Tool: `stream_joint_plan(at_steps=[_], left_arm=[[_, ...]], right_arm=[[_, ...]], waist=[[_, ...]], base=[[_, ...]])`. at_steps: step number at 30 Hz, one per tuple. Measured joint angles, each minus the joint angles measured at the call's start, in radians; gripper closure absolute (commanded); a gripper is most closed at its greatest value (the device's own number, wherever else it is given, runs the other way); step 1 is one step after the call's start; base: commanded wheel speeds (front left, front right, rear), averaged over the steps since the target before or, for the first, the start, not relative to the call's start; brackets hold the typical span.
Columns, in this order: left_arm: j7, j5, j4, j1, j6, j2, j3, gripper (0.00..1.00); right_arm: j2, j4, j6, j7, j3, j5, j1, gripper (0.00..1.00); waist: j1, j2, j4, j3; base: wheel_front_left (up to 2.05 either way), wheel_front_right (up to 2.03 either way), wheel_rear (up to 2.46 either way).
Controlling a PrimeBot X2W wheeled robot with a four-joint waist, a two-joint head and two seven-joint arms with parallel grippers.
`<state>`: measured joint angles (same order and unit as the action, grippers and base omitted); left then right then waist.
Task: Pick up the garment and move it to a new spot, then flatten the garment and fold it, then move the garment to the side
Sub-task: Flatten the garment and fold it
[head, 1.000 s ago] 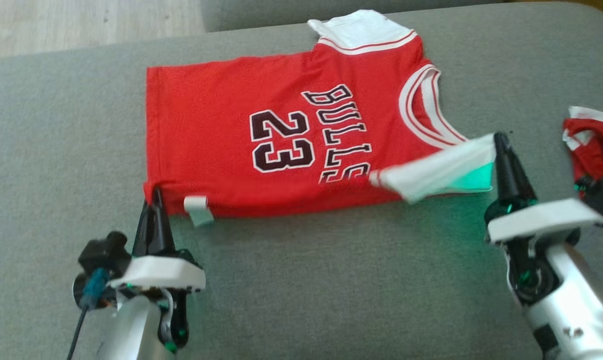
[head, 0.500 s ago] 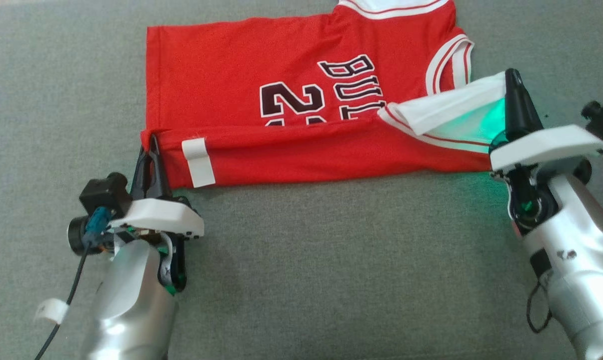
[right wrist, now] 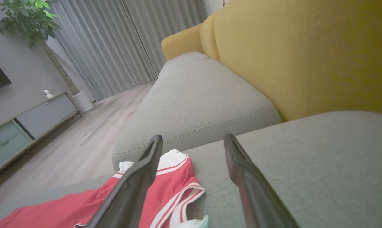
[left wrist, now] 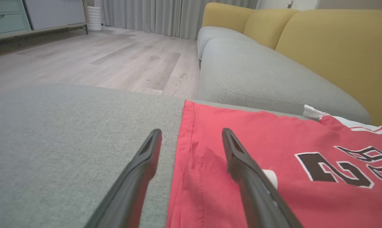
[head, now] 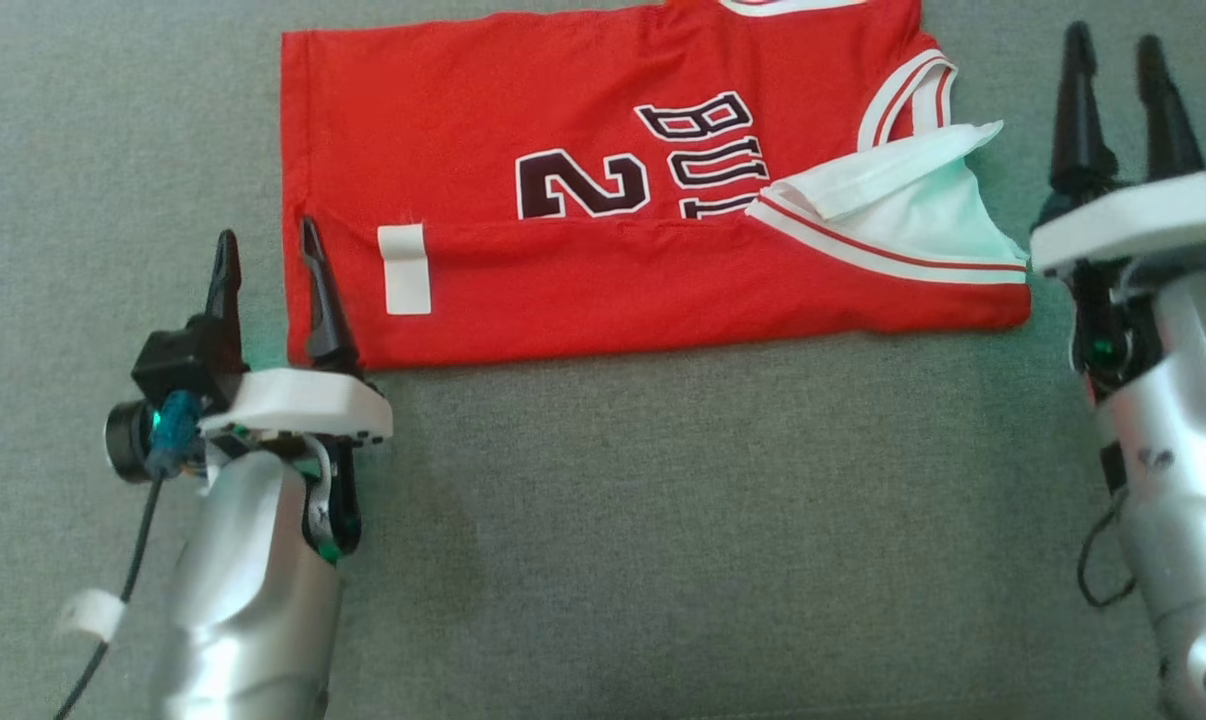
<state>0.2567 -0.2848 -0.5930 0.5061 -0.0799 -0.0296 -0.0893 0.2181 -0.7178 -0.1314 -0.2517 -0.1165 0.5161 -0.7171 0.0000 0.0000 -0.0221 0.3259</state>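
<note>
The garment (head: 563,290) is a red jersey with white trim, lying flat on the grey cushion (head: 663,520). Its near edge is folded up over the lower half of the black number, showing a white label (head: 405,268), and a white sleeve (head: 903,200) lies turned over at the right. My left gripper (head: 268,275) stands open at the jersey's near left corner, one finger over the cloth and one beside it, as the left wrist view shows (left wrist: 191,136). My right gripper (head: 1113,60) is open just right of the sleeve, holding nothing (right wrist: 193,139). The jersey's collar end (right wrist: 172,180) lies left of its fingers.
A second grey seat cushion (left wrist: 257,79) adjoins the far side, with the yellow backrest (right wrist: 305,57) behind it. Wooden floor (left wrist: 99,60) and a low cabinet (right wrist: 26,123) lie beyond the cushion's left edge. Bare grey cushion spreads toward me.
Both grippers have opened and let go of the jersey's folded edge, which now lies over the number. The right gripper has moved away to the right. The head camera has tilted.
</note>
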Motion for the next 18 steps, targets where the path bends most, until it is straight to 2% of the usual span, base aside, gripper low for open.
stream_joint_plan(at_steps=[1, 4, 9, 18], left_arm=[[0.000, 0.000, 0.000, 0.000, 0.000, 0.000, 0.000, 0.00], [0.000, 0.026, 0.036, -0.051, -0.009, 0.000, 0.000, 0.00], [0.000, 0.053, 0.089, -0.148, -0.014, -0.002, 0.000, 0.00], [0.000, 0.072, 0.150, -0.278, -0.016, -0.002, -0.004, 0.00]], right_arm=[[0.000, 0.000, 0.000, 0.000, 0.000, 0.000, 0.000, 0.00], [-0.042, 0.056, 0.000, -0.001, 0.048, -0.124, 0.080, 0.00], [-0.083, 0.127, 0.000, -0.001, 0.030, -0.278, 0.215, 0.00], [-0.110, 0.156, 0.000, -0.001, 0.038, -0.320, 0.369, 0.00]], waist=[[0.0000, 0.0000, 0.000, 0.000], [0.0000, 0.0000, 0.000, -0.015], [-0.0001, 0.0000, -0.004, -0.048], [-0.0002, 0.0000, -0.017, -0.125]], base=[[0.00, 0.00, 0.00], [0.00, 0.00, 0.00], [0.00, 0.00, 0.00], [0.00, 0.00, 0.00]])
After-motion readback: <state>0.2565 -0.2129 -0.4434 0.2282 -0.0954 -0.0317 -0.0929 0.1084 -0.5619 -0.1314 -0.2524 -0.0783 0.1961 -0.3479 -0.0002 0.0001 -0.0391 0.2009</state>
